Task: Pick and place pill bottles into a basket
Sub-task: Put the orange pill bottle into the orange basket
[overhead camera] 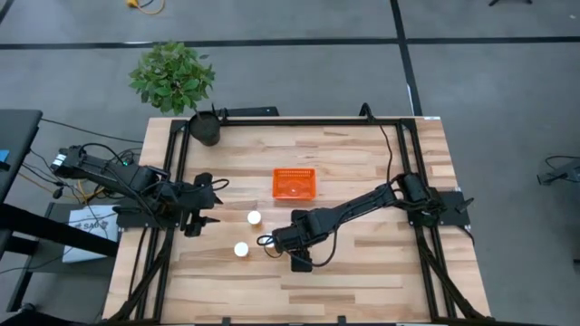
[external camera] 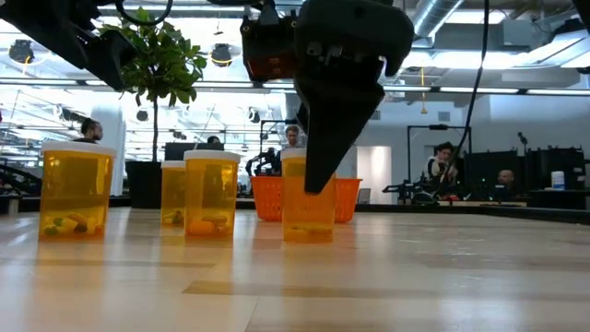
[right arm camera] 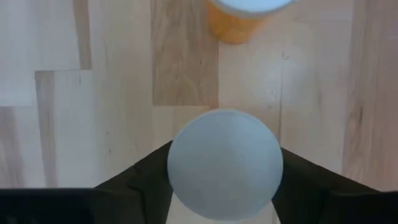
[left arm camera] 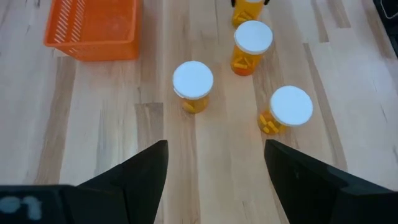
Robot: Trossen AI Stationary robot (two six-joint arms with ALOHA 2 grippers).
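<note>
Basket: we take the orange basket [overhead camera: 294, 184] on the wooden surface [overhead camera: 362, 281] as our landmark; we see nothing in it.
Right pincer: the right pincer [right arm camera: 225, 186], just in front of the basket, has its fingers partly apart around a standing white-capped pill bottle [right arm camera: 225, 163], not yet gripping it.
Other bottles: we see three loose bottles [overhead camera: 255, 217] [overhead camera: 241, 249] left-front of the basket, standing upright.
Left pincer: the left pincer [left arm camera: 214, 163] waits well left of the basket, jaws partly apart, holding nothing.
Plant pot: the plant pot [overhead camera: 206, 128] sits behind-left of the basket.
</note>
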